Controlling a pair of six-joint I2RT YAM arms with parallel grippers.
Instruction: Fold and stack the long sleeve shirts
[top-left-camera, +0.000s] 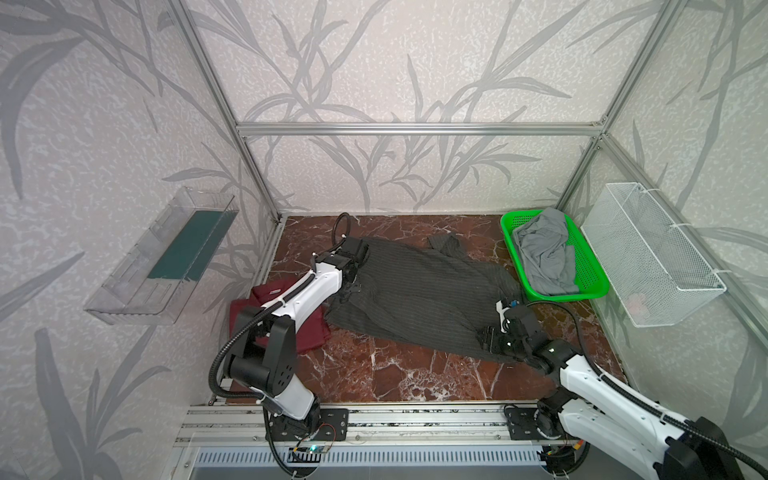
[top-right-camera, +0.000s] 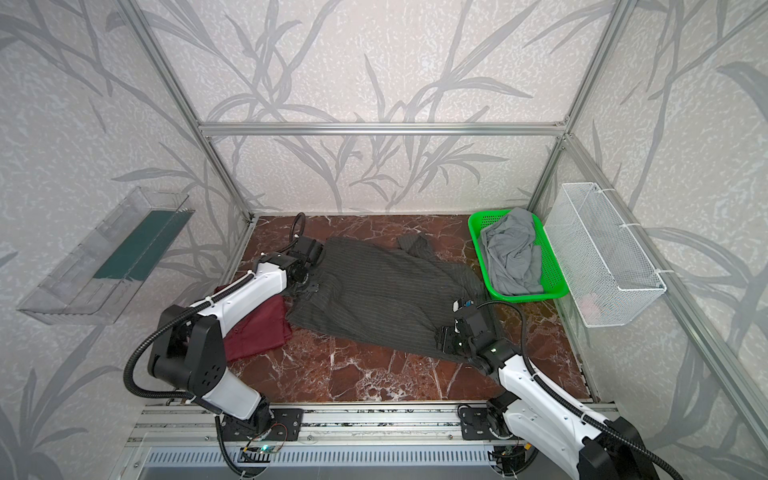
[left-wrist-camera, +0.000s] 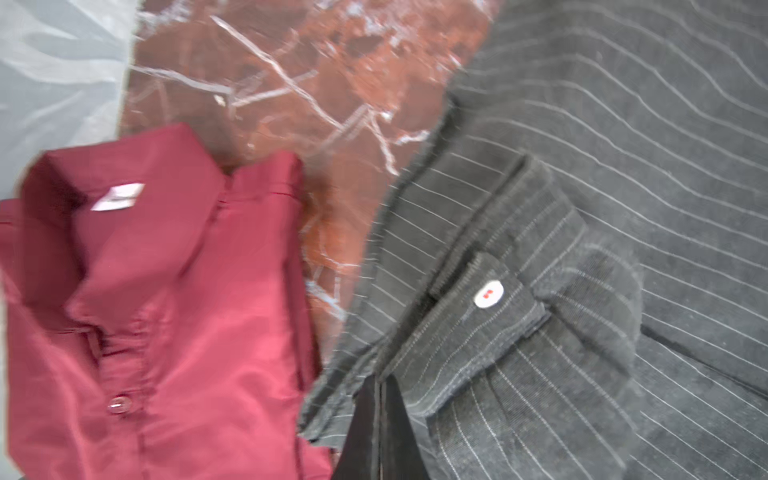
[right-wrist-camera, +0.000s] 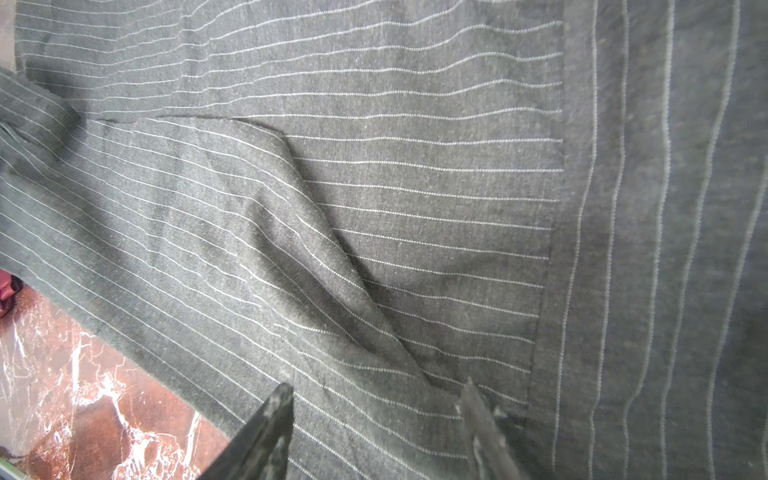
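A charcoal-grey pinstriped shirt (top-left-camera: 415, 295) (top-right-camera: 374, 291) lies spread across the middle of the marble table. Beside its left edge sits the folded maroon shirt (top-left-camera: 307, 328) (top-right-camera: 262, 332), partly hidden under my left arm. My left gripper (top-left-camera: 351, 289) (left-wrist-camera: 380, 380) is shut on the grey shirt's bunched left edge, close to a sleeve cuff and its white button (left-wrist-camera: 488, 295). The left wrist view is blurred and shows the maroon shirt (left-wrist-camera: 166, 311) alongside. My right gripper (top-left-camera: 490, 338) (right-wrist-camera: 376, 395) stands open just above the grey shirt's (right-wrist-camera: 374, 187) near right part, with only flat fabric between its fingers.
A green basket (top-left-camera: 569, 296) holding a light grey cloth (top-left-camera: 544, 253) stands at the back right, touching the shirt's far corner. A white wire basket (top-left-camera: 652, 257) hangs on the right wall and a clear bin (top-left-camera: 162, 257) on the left wall. Bare marble (top-left-camera: 395, 374) lies in front.
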